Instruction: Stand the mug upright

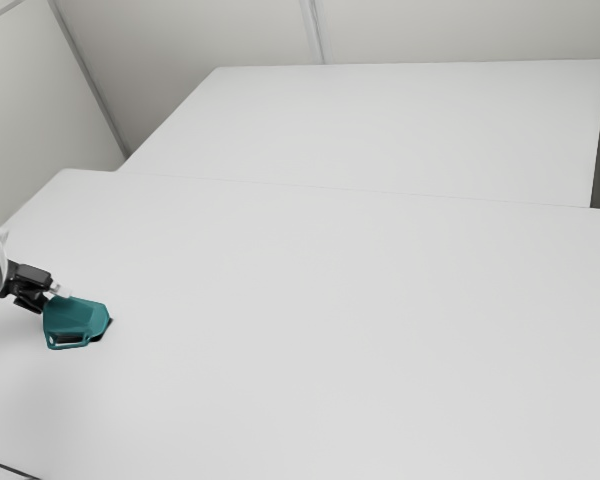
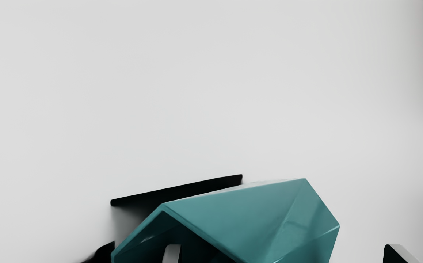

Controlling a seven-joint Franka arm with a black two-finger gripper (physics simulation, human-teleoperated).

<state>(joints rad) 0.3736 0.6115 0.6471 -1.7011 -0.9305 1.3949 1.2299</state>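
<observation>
One teal mug point(image 1: 77, 315), tipped, at the open end effector point(image 1: 55, 294)

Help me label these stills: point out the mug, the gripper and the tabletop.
Mug point(image 2: 233, 213): wrist view, on its outer side wall.
Gripper point(image 2: 284, 252): wrist view, midway between its open fingertips.
Tabletop point(image 1: 330, 310): exterior view, on a bare part of its surface.

White table point(image 1: 330, 330) under tipped mug point(image 2: 233, 215)
</observation>
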